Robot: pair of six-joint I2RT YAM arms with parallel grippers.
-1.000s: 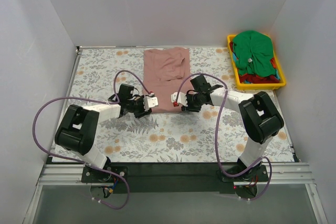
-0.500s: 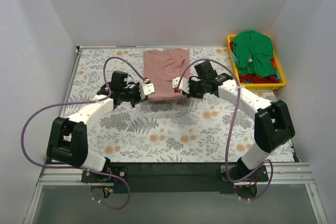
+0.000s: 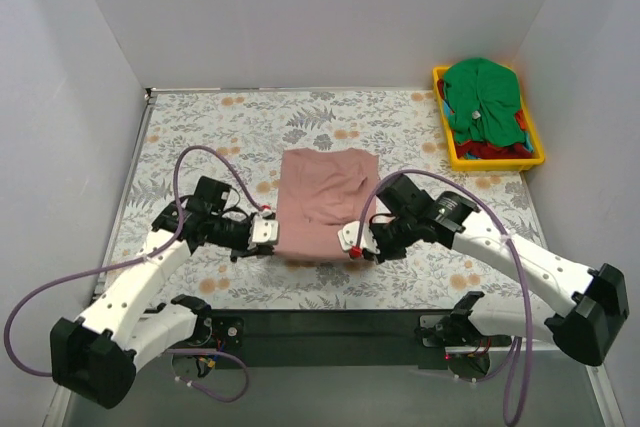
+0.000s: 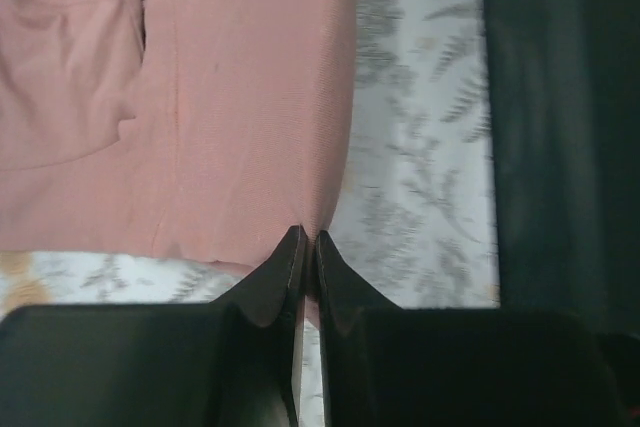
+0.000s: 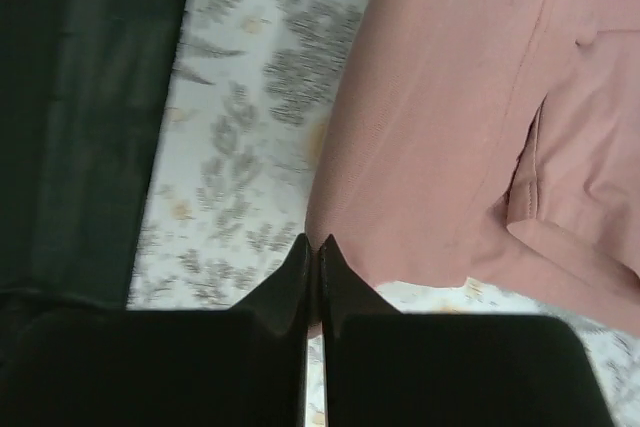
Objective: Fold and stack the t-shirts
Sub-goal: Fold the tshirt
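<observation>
Pinching cloth between its fingertips, the left gripper (image 4: pixel 308 255) holds the near left corner of the dusty pink t-shirt (image 3: pixel 326 197), and the right gripper (image 5: pixel 312 253) holds its near right corner the same way. Half a second ago the shirt lay against the far edge of the floral table cover (image 3: pixel 200 137). It now sits in the middle, its hem close to the near edge, so both arms have dragged it towards themselves. That probably puts it within easy reach for the next fold. The fabric is a soft, matte knit, lying as a rough rectangle with a tucked sleeve and raised seams. At far right, the yellow bin (image 3: pixel 497 162) holds a green t-shirt (image 3: pixel 483 95) over red cloth (image 3: pixel 490 150).
</observation>
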